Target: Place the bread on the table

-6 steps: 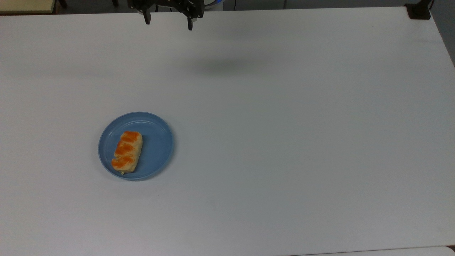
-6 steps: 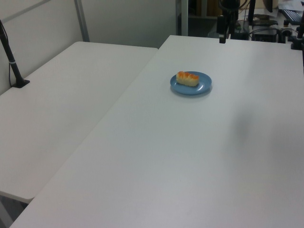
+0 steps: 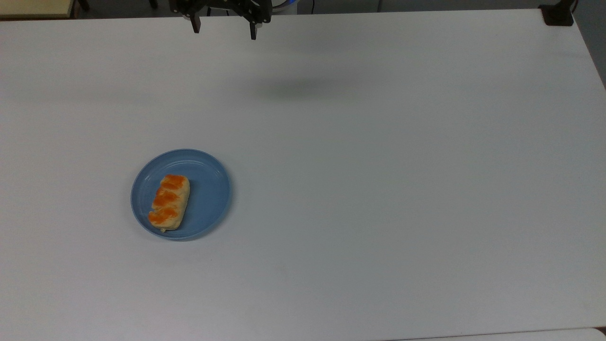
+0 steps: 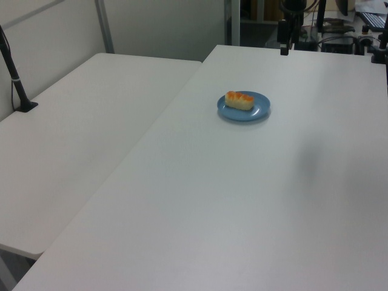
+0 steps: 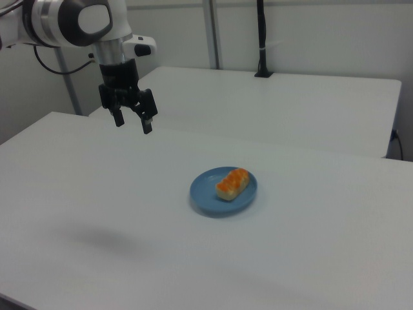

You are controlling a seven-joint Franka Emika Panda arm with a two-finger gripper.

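bread on blue plate, well apart from spread fingers

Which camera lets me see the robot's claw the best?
The right view. There the whole gripper hangs above the table with both fingers apart and the arm above it. The top view catches its fingers at the upper edge. The left view shows it far off, by the table's far edge.

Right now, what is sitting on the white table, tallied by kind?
Bread: 1
Blue plate: 1
Total: 2, the bread lying on the plate, on the table
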